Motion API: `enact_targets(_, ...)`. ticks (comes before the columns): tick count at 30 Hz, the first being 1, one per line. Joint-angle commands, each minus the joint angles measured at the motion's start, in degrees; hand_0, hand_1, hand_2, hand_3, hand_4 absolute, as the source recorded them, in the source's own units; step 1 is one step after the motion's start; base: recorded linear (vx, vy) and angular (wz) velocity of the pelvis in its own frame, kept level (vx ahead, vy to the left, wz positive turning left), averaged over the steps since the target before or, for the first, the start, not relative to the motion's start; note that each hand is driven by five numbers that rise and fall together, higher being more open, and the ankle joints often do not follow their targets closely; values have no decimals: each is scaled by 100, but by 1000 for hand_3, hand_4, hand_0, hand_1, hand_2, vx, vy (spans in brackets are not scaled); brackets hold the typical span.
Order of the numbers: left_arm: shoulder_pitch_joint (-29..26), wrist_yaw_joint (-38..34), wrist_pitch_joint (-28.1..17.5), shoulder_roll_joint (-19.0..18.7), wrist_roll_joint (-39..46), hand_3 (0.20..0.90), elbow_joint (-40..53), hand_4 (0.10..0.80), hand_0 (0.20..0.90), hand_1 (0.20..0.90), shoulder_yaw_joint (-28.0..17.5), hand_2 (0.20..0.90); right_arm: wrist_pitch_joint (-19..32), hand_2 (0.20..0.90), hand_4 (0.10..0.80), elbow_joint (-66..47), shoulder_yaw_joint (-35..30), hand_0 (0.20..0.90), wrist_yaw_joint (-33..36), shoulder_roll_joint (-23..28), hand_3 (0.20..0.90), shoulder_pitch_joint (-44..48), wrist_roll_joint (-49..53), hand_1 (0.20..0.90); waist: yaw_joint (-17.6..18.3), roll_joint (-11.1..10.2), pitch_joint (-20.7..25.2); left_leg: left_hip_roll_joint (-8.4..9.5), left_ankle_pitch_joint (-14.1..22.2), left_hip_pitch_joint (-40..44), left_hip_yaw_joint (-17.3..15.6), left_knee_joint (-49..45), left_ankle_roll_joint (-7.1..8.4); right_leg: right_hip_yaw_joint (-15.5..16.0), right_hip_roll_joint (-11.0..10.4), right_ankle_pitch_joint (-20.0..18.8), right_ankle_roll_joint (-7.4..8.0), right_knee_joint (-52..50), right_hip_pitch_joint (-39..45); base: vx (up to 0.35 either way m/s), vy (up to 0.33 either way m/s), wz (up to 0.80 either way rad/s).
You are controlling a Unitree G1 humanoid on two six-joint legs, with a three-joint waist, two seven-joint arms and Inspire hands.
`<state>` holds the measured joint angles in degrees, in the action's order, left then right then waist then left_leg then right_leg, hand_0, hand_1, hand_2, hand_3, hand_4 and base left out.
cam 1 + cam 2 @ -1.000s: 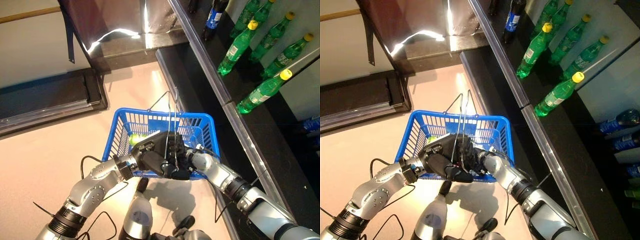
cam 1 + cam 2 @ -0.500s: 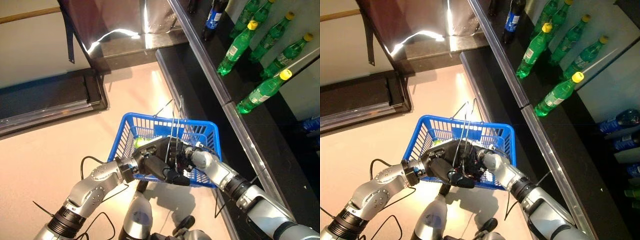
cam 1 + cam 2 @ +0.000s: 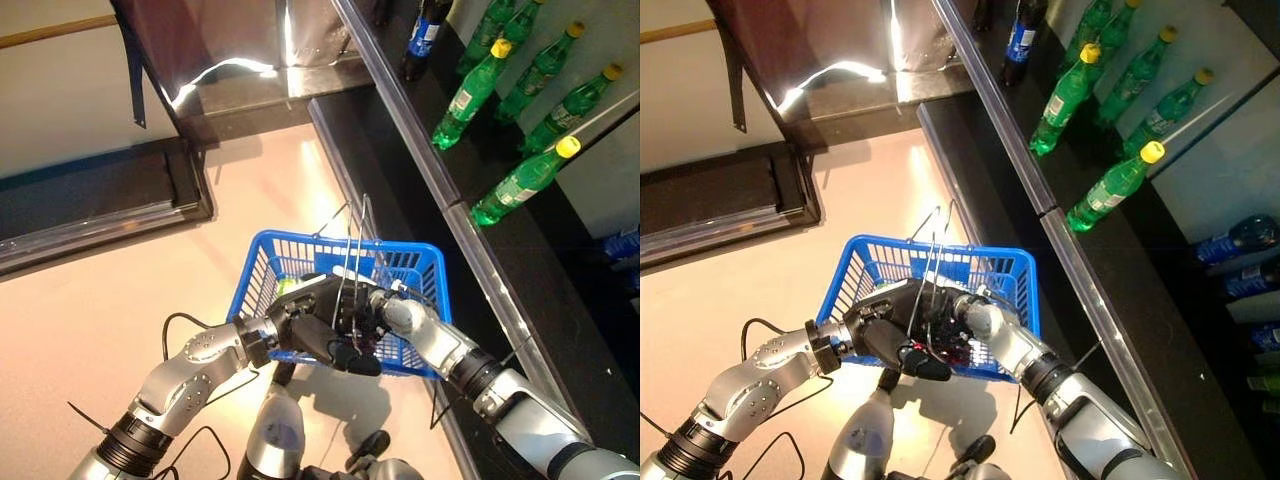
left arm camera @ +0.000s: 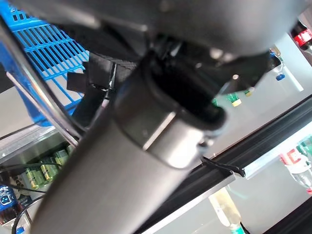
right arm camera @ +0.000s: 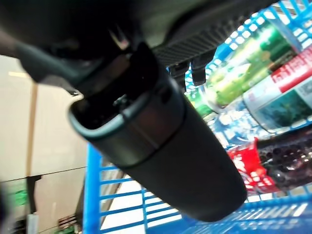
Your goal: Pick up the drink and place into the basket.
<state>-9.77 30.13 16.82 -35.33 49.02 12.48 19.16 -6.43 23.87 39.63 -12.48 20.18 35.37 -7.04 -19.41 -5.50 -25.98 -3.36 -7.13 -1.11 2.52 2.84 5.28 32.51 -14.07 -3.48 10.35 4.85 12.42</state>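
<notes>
Clearly both hands, left hand (image 3: 318, 335) and right hand (image 3: 372, 312), meet over the basket (image 3: 258, 268) (fingers' grip unreadable); release drinks (image 5: 253, 73) low inside.

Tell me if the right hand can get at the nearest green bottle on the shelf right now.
Probably not: the right hand is down at the blue basket beside the left hand, and the green bottle lies up behind the shelf rail.

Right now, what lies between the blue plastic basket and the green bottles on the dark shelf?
A silver metal rail along the shelf's edge; left eye view shows it.
</notes>
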Motion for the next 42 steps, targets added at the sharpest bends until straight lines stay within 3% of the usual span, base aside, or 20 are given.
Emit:
enact_targets(1,-604,604,-2003,1537,1100,200,1639,100,300,300,-212,300,245,900,800,-43,123,900,326,-212,900,-469,304,900,84,50,2361,-40,166,139,-211,216,-55,-86,-236,-250,147,15,7,0,0,0)
enact_targets(6,-273,264,-2311,1479,995,200,1487,100,300,300,-624,300,221,900,800,-514,-293,900,444,-27,900,-805,382,900,180,68,2355,-57,175,170,-295,216,-71,-132,-258,-267,149,15,-29,-6,2,-2)
enact_targets(18,206,-738,-2915,1470,805,200,1113,100,300,300,-1320,300,707,900,800,-1620,-1325,900,992,230,900,-1684,687,900,491,169,2356,-126,250,280,-561,216,-86,-361,-304,-295,162,15,-120,-24,7,-9)
enact_targets(30,730,-1432,-3352,1504,483,200,149,100,300,300,-2209,300,1827,900,800,-2378,-2670,900,1340,243,900,-3213,1107,900,1325,357,2414,-196,436,547,-1193,216,-136,-933,-368,-418,167,15,-376,-32,7,-22)
enact_targets(42,699,-2001,-3603,1482,-51,200,-1127,100,300,300,-2539,300,2442,900,800,-1987,-3546,900,1660,163,900,-3947,1436,900,2031,379,2390,-261,548,761,-1553,216,-120,-1528,-245,-442,156,15,-584,-22,-18,-19)
